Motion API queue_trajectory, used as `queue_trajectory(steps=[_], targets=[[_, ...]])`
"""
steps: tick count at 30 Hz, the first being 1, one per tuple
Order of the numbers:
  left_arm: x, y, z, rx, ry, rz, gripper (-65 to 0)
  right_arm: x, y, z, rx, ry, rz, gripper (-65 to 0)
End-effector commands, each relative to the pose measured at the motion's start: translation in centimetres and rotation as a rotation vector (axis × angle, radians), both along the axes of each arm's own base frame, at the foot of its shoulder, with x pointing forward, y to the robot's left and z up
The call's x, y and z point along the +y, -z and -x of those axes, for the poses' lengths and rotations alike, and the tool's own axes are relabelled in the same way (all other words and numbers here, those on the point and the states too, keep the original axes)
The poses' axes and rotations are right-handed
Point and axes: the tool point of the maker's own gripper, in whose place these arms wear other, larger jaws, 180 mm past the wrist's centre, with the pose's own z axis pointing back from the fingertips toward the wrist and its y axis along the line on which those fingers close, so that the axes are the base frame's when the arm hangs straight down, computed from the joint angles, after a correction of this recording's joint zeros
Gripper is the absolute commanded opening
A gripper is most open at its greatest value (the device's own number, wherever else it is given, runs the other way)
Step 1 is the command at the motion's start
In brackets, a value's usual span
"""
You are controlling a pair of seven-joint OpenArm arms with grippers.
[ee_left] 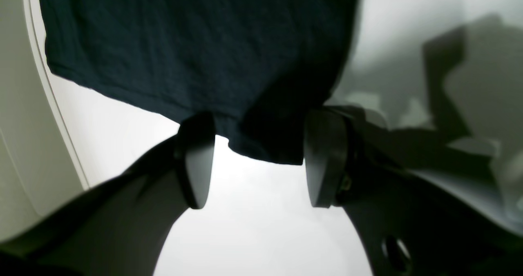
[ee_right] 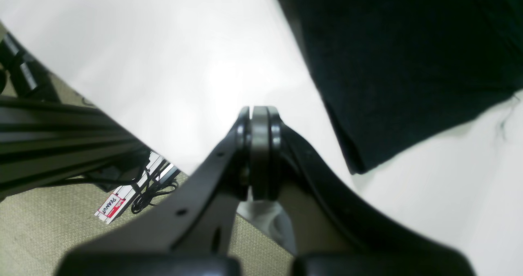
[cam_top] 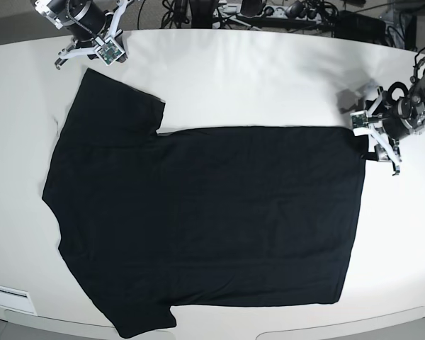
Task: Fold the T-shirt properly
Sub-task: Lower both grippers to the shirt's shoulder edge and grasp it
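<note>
Black shirt [cam_top: 205,219] lies flat on the table [cam_top: 269,78]; my left pincer [ee_left: 253,161] hovers partly open above its hem corner, my right pincer [ee_right: 260,153] clenched empty beside a sleeve

Our left gripper [ee_left: 255,161] sits at the right edge of the table, raised above it, its jaws partly open with pads [ee_left: 199,174] facing each other. Our right gripper [ee_right: 260,153] rests near the far left corner, jaws pressed flat together with nothing between them.
</note>
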Motion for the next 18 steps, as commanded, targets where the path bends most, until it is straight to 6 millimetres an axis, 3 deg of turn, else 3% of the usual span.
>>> queue_trajectory(steps=[1,4,6,8,9,18], targets=[[0.9,1.5,2.0,0.085,0.011,-0.059,-27.5,0.1,-0.8,-0.7,-0.042,0.0,-0.013,-65.0],[0.1,1.4,1.0,0.045,0.029,-0.056,-29.6,-0.3,-1.3,-1.9,-0.081,0.029,-0.002,-64.7],[0.1,1.3,0.6,0.025,0.02,-0.06,-43.1,-1.0,-1.5,-2.7,-0.117,0.033,0.04,-46.6],[0.2,1.4,0.6,0.026,0.017,-0.062,-62.5,-1.6,-1.5,-3.3,-0.139,0.046,0.072,-25.9],[0.3,1.4,0.6,0.026,0.013,-0.068,-65.0,-1.8,-1.3,-3.5,-0.141,0.049,0.076,-20.0],[0.3,1.4,0.6,0.028,0.008,-0.065,-65.0,-3.9,2.8,-4.1,-0.061,0.048,0.129,-18.7]])
